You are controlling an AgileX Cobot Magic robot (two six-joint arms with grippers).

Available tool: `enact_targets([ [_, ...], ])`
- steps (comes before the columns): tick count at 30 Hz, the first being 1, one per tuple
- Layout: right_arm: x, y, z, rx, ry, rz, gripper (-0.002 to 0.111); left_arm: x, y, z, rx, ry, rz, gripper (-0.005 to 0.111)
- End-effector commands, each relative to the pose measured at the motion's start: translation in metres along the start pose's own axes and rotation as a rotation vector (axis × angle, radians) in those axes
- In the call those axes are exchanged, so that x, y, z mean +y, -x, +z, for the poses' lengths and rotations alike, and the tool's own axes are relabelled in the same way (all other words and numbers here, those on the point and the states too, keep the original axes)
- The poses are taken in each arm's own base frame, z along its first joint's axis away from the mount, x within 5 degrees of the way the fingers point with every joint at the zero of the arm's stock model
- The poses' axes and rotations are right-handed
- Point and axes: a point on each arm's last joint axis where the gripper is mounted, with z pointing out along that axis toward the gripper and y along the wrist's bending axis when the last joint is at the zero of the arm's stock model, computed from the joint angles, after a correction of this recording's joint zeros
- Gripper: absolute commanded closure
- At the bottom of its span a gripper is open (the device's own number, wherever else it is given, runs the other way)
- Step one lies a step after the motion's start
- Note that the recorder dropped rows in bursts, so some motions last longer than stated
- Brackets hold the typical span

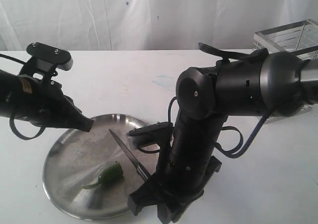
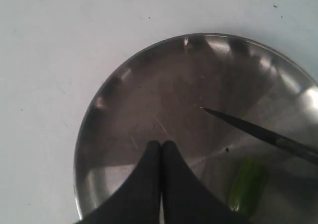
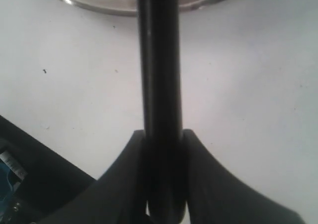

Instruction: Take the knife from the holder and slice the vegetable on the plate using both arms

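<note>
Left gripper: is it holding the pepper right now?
No. The left gripper is shut on nothing above the plate, apart from the pepper.

Round, shallow steel plate (image 1: 64,157), shiny with dull scuffs, flat on a white surface. Small dark-green vegetable (image 1: 110,174) with thin curved stem lying whole on the plate, toward its near right part. Slim knife (image 1: 128,153) with dark narrow blade slanting above the plate, tip over the plate's middle, just beside the vegetable. Chrome wire holder (image 1: 290,40) upright, well apart from the plate, far right.
</note>
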Motion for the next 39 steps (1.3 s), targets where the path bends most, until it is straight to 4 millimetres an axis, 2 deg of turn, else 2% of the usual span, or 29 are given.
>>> enact_targets([
  [1, 0.004, 0.002, -0.003, -0.014, 0.028, 0.004, 0.108, -0.016, 0.005, 0.0, 0.001, -0.075, 0.077, 0.107],
  [5, 0.008, 0.003, -0.002, -0.037, 0.052, 0.023, 0.108, -0.027, 0.003, 0.008, 0.015, -0.107, 0.116, 0.107],
  [12, 0.024, 0.004, 0.008, -0.072, 0.031, 0.044, 0.108, -0.025, -0.006, 0.027, -0.008, -0.086, 0.099, 0.107],
  [19, 0.026, 0.004, 0.014, -0.105, 0.024, 0.102, 0.108, -0.025, -0.005, 0.028, -0.027, -0.081, 0.096, 0.107],
  [26, 0.02, -0.001, 0.03, -0.039, 0.01, 0.14, 0.108, -0.025, -0.007, 0.028, -0.014, -0.085, 0.085, 0.107],
  [30, 0.025, -0.002, 0.033, -0.038, 0.015, 0.132, 0.108, -0.025, -0.007, 0.028, -0.011, -0.086, 0.086, 0.107],
  [36, 0.034, -0.004, 0.037, -0.051, 0.013, 0.099, 0.108, -0.022, -0.023, 0.035, -0.061, -0.056, 0.082, 0.107],
  [39, 0.034, -0.003, 0.037, -0.055, 0.012, 0.098, 0.108, -0.021, -0.024, 0.035, -0.096, -0.046, 0.08, 0.107],
])
